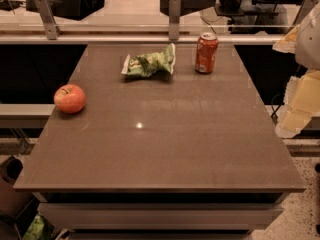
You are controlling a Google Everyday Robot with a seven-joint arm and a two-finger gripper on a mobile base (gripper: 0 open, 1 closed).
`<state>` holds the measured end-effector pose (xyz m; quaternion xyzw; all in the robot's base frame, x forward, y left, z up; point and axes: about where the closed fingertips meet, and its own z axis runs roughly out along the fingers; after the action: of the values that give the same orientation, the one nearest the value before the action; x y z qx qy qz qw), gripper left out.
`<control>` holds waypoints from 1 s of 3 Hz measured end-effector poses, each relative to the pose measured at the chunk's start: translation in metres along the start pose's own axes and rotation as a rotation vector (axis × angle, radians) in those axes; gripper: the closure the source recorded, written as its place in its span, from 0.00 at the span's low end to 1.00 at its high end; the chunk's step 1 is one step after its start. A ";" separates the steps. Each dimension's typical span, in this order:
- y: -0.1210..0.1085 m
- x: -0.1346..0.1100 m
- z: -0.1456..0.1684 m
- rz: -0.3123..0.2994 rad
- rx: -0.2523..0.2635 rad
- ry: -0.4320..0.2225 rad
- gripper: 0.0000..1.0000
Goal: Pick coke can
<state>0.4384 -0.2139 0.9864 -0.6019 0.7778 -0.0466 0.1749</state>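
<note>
The coke can (206, 53) is a red can with a silver top. It stands upright on the brown table (160, 149), at the far right near the back edge. My gripper (291, 123) hangs off the table's right side, at the right edge of the view. It is well in front of and to the right of the can, touches nothing and holds nothing that I can see.
A crumpled green chip bag (150, 62) lies left of the can. A red apple (69, 98) sits near the table's left edge. A metal rail with posts (174, 14) runs behind the table. Dark equipment stands beyond it.
</note>
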 end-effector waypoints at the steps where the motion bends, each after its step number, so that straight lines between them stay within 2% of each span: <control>1: -0.002 -0.001 -0.002 0.008 0.013 -0.010 0.00; 2: -0.014 -0.007 0.005 0.053 0.039 -0.065 0.00; 3: -0.024 -0.013 0.014 0.122 0.080 -0.160 0.00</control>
<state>0.4681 -0.2056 0.9828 -0.5476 0.7941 -0.0186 0.2631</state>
